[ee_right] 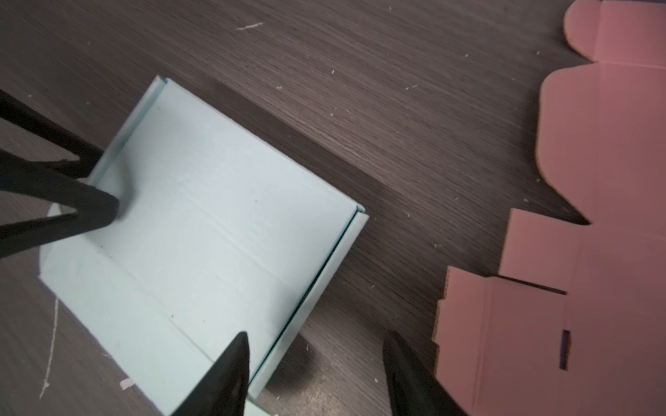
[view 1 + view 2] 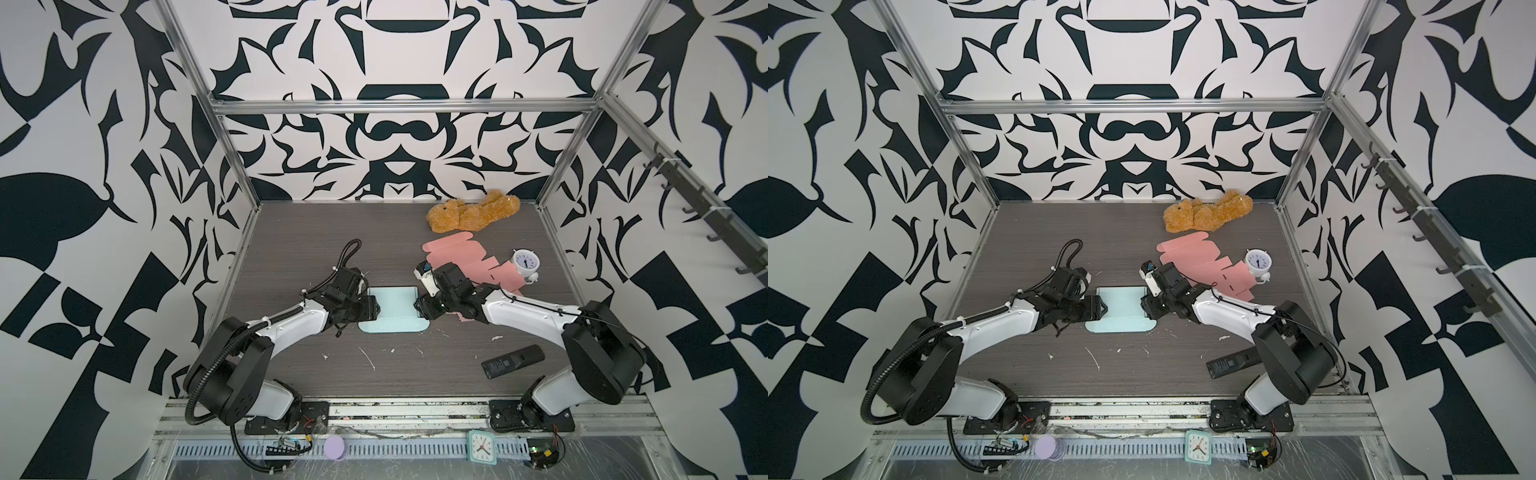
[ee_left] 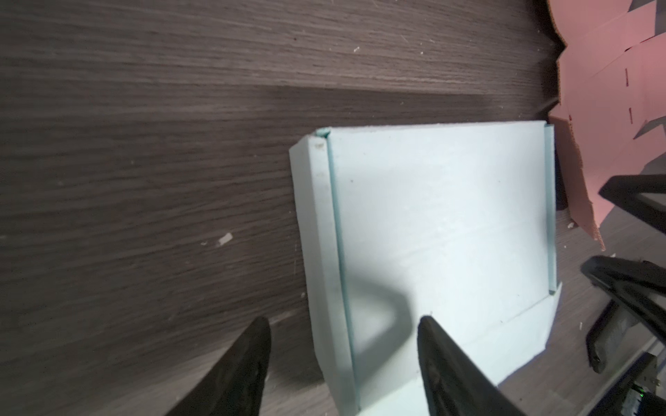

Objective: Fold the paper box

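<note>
Item: paper box (image 2: pixel 394 307), half-formed, on table (image 2: pixel 311 232). My left end effector (image 3: pixel 345 320) and right end effector (image 1: pixel 317 334): both open, empty, each astride one side wall (image 3: pixel 322 223), presumably to press folds.

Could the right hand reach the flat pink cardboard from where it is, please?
Probably yes: the pink cardboard lies flat right beside the open right hand, with only bare table between them.
</note>
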Controlling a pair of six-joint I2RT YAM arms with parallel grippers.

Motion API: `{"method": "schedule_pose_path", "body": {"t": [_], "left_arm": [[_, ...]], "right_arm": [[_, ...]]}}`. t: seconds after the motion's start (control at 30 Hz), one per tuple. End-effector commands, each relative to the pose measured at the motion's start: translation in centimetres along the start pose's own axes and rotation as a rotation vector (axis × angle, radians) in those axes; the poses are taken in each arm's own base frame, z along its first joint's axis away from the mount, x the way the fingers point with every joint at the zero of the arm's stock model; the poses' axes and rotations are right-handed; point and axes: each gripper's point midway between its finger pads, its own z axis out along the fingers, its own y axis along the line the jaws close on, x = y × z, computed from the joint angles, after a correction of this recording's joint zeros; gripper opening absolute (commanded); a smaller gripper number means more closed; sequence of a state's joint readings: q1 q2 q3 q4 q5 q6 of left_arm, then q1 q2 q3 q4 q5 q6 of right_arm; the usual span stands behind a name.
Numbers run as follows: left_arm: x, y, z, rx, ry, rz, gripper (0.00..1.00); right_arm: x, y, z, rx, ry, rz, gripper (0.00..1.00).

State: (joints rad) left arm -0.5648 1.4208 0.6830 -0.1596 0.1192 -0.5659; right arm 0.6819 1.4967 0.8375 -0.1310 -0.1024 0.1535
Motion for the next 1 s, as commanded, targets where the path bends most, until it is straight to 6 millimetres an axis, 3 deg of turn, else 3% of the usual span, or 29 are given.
{"method": "schedule_pose_path", "body": {"t": [0.0, 0.17, 0.3, 0.5, 0.7, 0.97], "left_arm": [[-1.0, -0.4, -1.0, -0.009, -0.024, 0.014, 0.71], [-1.2, -0.4, -2.4, -0.019, -0.039, 0.014, 0.72], [0.1, -0.1, -3.2, -0.014, -0.02, 0.007, 0.72], [1.6, -1.2, -4.9, 0.055, -0.038, -0.006, 0.71], [3.1, -1.4, -4.6, 0.044, 0.0, 0.009, 0.7], [3.3, -1.5, -4.1, 0.061, 0.002, 0.002, 0.7]], "right_arm": [[-2.1, 0.3, -2.2, 0.005, -0.056, 0.008, 0.64], [-1.2, 0.6, -3.0, -0.012, -0.02, 0.05, 0.66], [0.4, 1.5, -3.2, -0.063, 0.016, 0.104, 0.68], [2.1, 2.7, -3.5, -0.103, 0.054, 0.153, 0.74], [3.2, 4.4, -2.8, -0.141, 0.095, 0.16, 0.75], [3.8, 5.5, -1.5, -0.165, 0.127, 0.176, 0.75]]}}
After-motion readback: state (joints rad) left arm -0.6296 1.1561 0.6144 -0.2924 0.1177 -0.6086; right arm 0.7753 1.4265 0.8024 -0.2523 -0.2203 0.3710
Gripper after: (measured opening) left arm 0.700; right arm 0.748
